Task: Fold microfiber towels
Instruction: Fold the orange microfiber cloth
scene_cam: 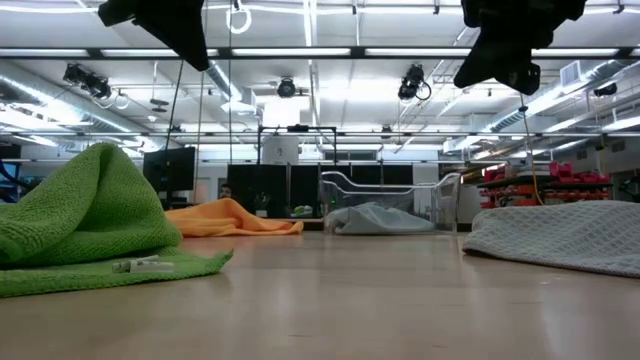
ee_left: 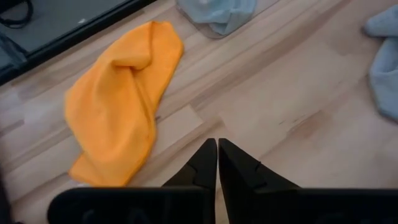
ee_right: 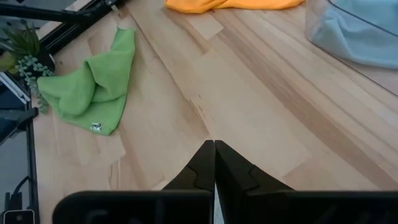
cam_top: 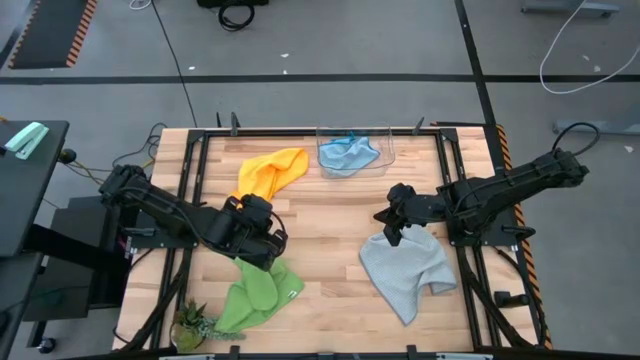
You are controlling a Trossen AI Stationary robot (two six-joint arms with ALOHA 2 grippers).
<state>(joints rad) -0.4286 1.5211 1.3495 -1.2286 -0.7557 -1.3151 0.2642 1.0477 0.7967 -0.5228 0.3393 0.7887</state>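
Note:
Four microfiber towels lie crumpled on the wooden table. The green one point(cam_top: 255, 293) is at the near left, the yellow-orange one point(cam_top: 270, 172) at the far left, and the grey one point(cam_top: 405, 270) at the right. The light blue one point(cam_top: 348, 153) sits in a clear bin at the far edge. My left gripper point(cam_top: 274, 237) hangs shut above the table between the green and the yellow-orange towel point(ee_left: 118, 106), with nothing between its fingers point(ee_left: 217, 157). My right gripper point(cam_top: 386, 222) is shut too, raised over the grey towel's far edge, and also holds nothing point(ee_right: 214, 155).
The clear bin point(cam_top: 385, 150) stands at the middle of the far edge. A small green plant point(cam_top: 193, 325) sits at the near left corner beside the green towel. Bare wood lies in the table's middle between the towels. Black frame rails run along both sides.

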